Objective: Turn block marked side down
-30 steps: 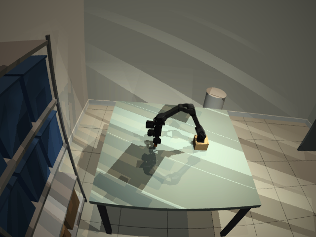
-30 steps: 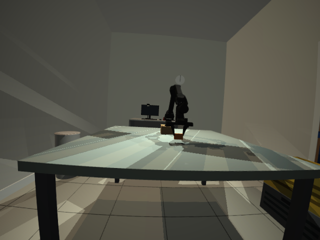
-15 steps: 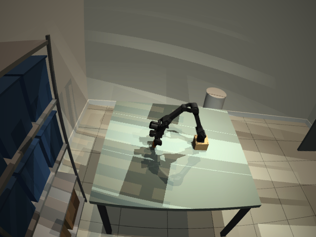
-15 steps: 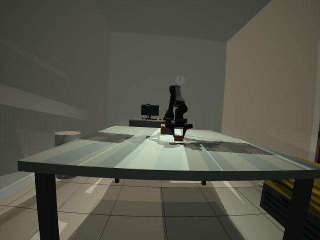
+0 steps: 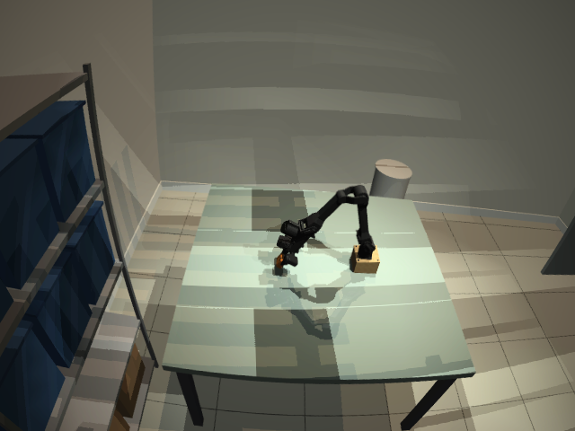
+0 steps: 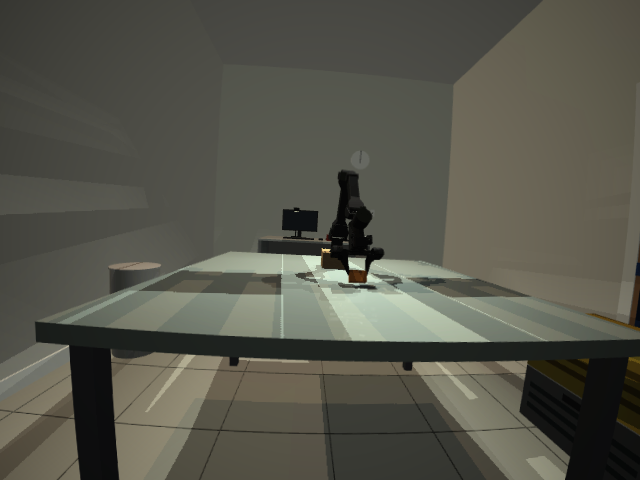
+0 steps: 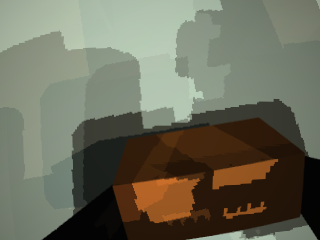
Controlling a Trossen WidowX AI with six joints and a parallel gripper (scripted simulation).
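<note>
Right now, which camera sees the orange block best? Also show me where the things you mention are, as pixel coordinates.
The wrist view: the block (image 5: 279, 260) (image 6: 357, 276) (image 7: 210, 175) looks biggest there, with two faces showing. The exterior view shows it small, between the tips of the claw (image 5: 279, 265) (image 6: 357, 275) (image 7: 212, 187). The top view shows just a bit of orange beside the claw's dark parts.

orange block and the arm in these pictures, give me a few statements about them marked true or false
1. The gripper is shut on the orange block. True.
2. The arm's base stands on a blue disc. False: it stands on a tan box.
3. The wrist view shows a black finger at either side of the block. True.
4. The monitor stands on the same table as the arm. False: it stands on a separate desk behind.
5. In the top view, the block lies right of the tan box. False: it is to the left.
</note>
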